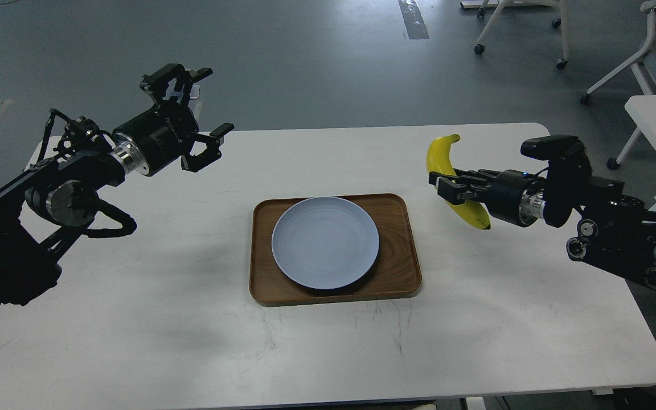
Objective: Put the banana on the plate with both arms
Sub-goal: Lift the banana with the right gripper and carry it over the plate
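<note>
Bench [151, 319]: smooth white top, matt, marked with faint dark scuffs and fine scratches near the front centre. Tray [405, 250]: brown wood, visible grain, satin finish, rounded raised rim. Plate [325, 242]: pale blue-grey, plain matt surface with faint concentric rings. Banana [439, 156]: smooth yellow skin with a slight sheen, dark tip. Left gripper [203, 108] and right gripper [447, 188]: matt black housings, likely plastic or coated metal; bright polished metal wrist rings; black rubbery cables. Floor [305, 57]: grey, smooth, dull sheen.
</note>
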You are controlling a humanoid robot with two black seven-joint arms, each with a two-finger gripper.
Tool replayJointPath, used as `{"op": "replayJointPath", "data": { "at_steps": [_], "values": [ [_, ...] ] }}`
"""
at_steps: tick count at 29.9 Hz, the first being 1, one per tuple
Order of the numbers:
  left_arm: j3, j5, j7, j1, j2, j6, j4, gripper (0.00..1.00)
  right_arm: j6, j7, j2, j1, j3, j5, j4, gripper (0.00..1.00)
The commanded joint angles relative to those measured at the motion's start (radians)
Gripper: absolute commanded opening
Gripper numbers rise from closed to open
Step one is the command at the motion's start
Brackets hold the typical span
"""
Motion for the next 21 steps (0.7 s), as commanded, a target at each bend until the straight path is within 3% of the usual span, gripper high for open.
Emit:
{"op": "replayJointPath", "data": {
  "at_steps": [1, 8, 21],
  "values": [
    [0.001, 0.0, 0.0, 0.001, 0.011, 0.001, -0.025, 0.98, 0.019, 0.075, 0.139, 0.098, -0.127, -0.003, -0.032, 0.23],
    [0.0, 0.0, 0.0, 0.001, 0.024, 0.001, -0.026, 0.98, 0.021, 0.082, 0.289, 0.141, -0.186, -0.003, -0.144, 0.23],
    [-0.008, 0.0, -0.002, 0.001, 0.038, -0.001, -0.028, 0.98, 0.018, 0.094, 0.351, 0.118, -0.263, -0.003, -0.185, 0.23]
  ]
}}
